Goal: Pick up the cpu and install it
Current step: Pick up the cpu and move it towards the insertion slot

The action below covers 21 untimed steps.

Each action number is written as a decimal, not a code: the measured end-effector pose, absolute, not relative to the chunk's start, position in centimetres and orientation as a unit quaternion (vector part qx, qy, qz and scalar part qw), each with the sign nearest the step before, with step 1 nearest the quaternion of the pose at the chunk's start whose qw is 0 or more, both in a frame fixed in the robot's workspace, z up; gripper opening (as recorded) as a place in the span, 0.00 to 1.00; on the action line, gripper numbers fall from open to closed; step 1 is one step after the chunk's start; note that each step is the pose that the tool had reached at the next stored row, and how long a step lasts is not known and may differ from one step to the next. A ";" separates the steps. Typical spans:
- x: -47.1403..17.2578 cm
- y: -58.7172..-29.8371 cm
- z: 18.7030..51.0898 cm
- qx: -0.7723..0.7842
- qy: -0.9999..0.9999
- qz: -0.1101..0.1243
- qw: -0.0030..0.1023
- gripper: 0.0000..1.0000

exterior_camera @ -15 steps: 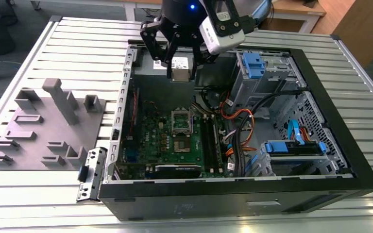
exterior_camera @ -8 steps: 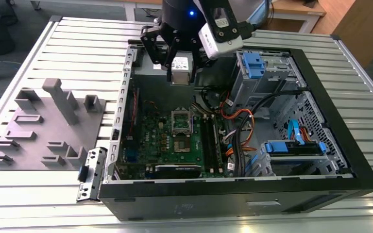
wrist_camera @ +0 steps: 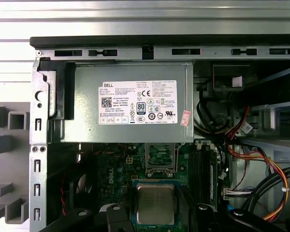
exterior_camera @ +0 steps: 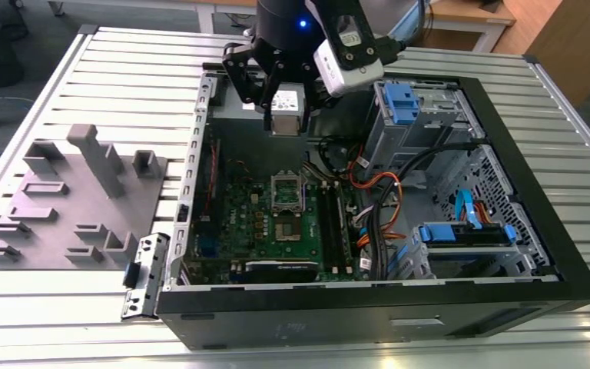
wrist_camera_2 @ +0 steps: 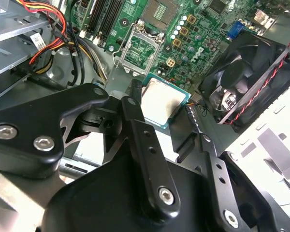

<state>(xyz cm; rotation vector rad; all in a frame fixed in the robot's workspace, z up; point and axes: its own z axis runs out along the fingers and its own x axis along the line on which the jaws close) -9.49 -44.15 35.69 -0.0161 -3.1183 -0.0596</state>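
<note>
The cpu (wrist_camera_2: pixel 162 100) is a small square chip with a silver-grey top, and my gripper (wrist_camera_2: pixel 165 110) is shut on its edges. In the first wrist view the cpu (wrist_camera: pixel 155 203) sits between the two black fingers (wrist_camera: pixel 114 212). In the exterior view my gripper (exterior_camera: pixel 286 111) hangs with the cpu (exterior_camera: pixel 288 101) above the open computer case, over its far end. The metal-framed socket (exterior_camera: pixel 286 192) on the green motherboard (exterior_camera: pixel 264 231) lies below and nearer the camera. Its frame stands open in both wrist views, socket (wrist_camera_2: pixel 141 50), socket (wrist_camera: pixel 160 157).
A grey power supply (wrist_camera: pixel 130 104) fills the case's far end. A black fan (wrist_camera_2: pixel 244 79) sits beside the board. Orange, red and black cables (exterior_camera: pixel 377 207) and blue-tabbed drive cages (exterior_camera: pixel 464 234) crowd the exterior view's right. A grey plastic tray (exterior_camera: pixel 70 200) lies outside the case.
</note>
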 end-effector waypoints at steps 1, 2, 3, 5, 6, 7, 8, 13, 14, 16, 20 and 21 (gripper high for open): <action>-9.5 -44.1 35.7 -0.005 -1.000 -0.019 0.011 0.47; -9.5 -44.1 35.7 -0.005 -1.000 -0.019 0.011 0.47; -9.5 -44.1 35.6 -0.005 -1.000 -0.019 0.011 0.47; -9.5 -44.1 35.6 -0.005 -1.000 -0.019 0.011 0.47; -9.5 -44.1 35.5 -0.005 -1.000 -0.019 0.011 0.47; -9.5 -44.1 35.4 -0.005 -1.000 -0.019 0.011 0.47; -9.5 -44.1 35.4 -0.005 -1.000 -0.019 0.011 0.47; -9.5 -44.1 35.0 -0.005 -1.000 -0.019 0.011 0.47; -9.5 -44.1 35.0 -0.005 -1.000 -0.019 0.011 0.47; -9.5 -44.1 34.8 -0.005 -1.000 -0.019 0.011 0.47; -9.5 -44.1 34.4 -0.005 -1.000 -0.019 0.011 0.47; -9.5 -44.1 34.3 -0.005 -1.000 -0.019 0.011 0.47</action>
